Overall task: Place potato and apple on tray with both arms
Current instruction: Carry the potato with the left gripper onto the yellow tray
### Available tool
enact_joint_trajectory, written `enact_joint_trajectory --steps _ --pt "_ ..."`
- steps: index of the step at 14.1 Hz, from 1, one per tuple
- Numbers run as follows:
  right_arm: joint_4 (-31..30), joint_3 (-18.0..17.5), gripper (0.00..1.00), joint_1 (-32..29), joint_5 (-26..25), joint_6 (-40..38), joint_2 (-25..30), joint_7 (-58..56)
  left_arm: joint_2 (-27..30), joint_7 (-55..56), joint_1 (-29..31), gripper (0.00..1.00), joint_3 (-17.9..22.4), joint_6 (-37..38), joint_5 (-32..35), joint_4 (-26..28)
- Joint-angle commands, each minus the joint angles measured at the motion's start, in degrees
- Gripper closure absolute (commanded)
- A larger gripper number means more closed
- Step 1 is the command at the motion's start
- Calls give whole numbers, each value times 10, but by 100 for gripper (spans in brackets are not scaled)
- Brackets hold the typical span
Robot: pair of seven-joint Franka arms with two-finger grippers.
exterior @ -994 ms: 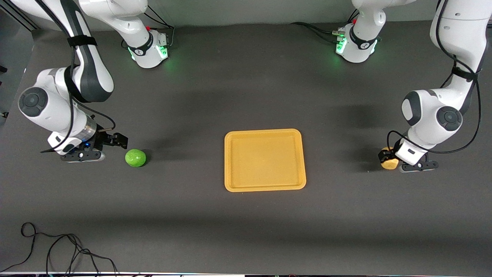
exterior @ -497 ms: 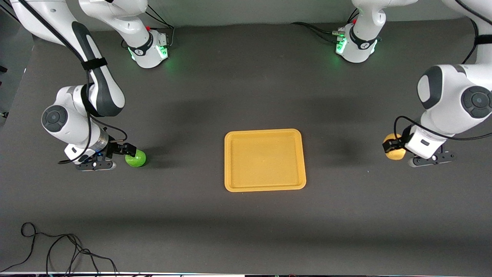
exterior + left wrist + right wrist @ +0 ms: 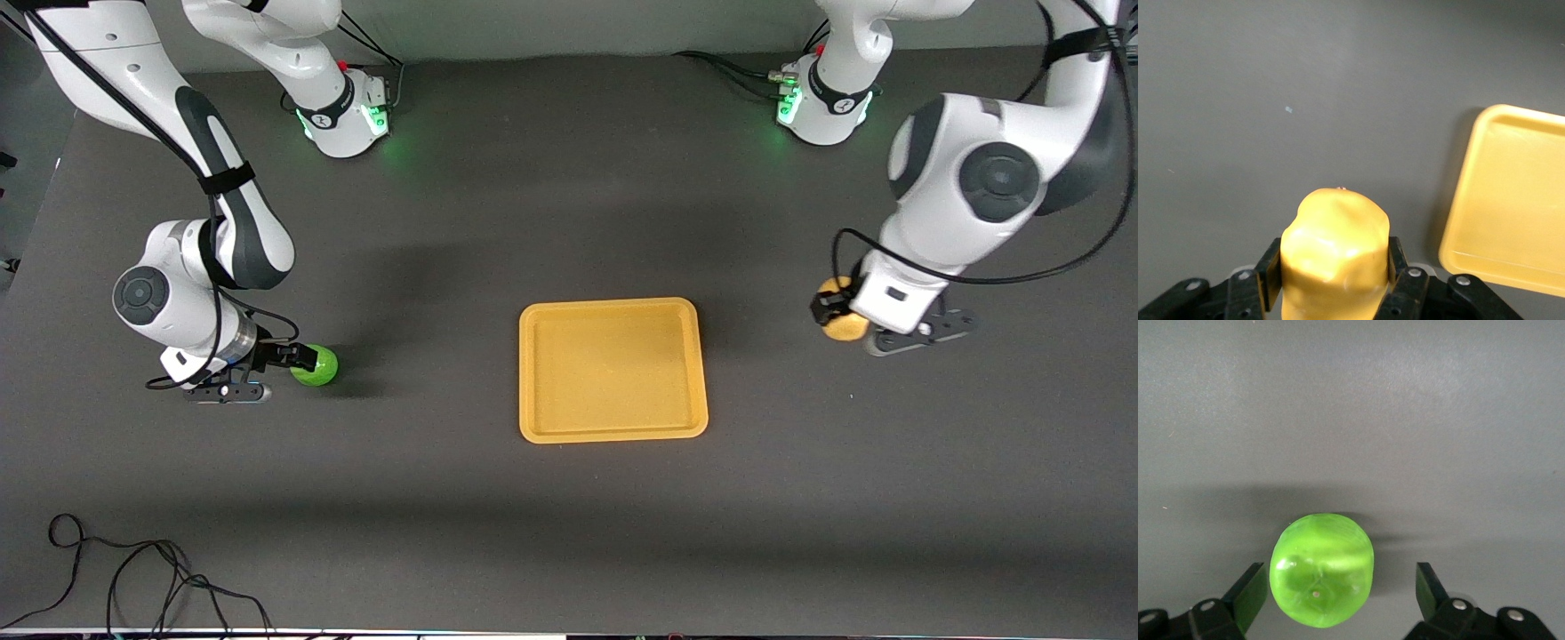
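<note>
Right wrist view: apple (image 3: 1322, 569) between parted jaws.

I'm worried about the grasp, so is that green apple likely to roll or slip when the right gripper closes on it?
The apple looks round and glossy, so it could slip or roll if nudged off-centre. It sits on the table between the open fingers of the right gripper, nearer one finger, so that finger probably touches first.

A dark grey matte surface (image 3: 569, 533) fills the scene; a loose black cable (image 3: 133, 578) lies at its near edge.
</note>
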State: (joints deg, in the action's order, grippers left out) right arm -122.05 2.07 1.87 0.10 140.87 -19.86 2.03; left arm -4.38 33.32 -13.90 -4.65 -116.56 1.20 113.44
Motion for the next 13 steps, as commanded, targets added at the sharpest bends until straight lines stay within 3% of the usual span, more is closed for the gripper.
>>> enact_joint_trajectory --steps 1,9,11,13 --pt "4 0 1 7 16 4 -9 20 -17 59 -67 53 8 -14 8 -3" --pt "8 -1 1 8 16 14 -54 22 -188 175 -162 51 8 -21 62 -123" --pt "13 -1 1 7 16 14 -62 22 -214 205 -175 51 9 -52 64 -130" --pt "22 -1 12 7 16 12 -69 23 -235 217 -178 51 9 -81 75 -130"
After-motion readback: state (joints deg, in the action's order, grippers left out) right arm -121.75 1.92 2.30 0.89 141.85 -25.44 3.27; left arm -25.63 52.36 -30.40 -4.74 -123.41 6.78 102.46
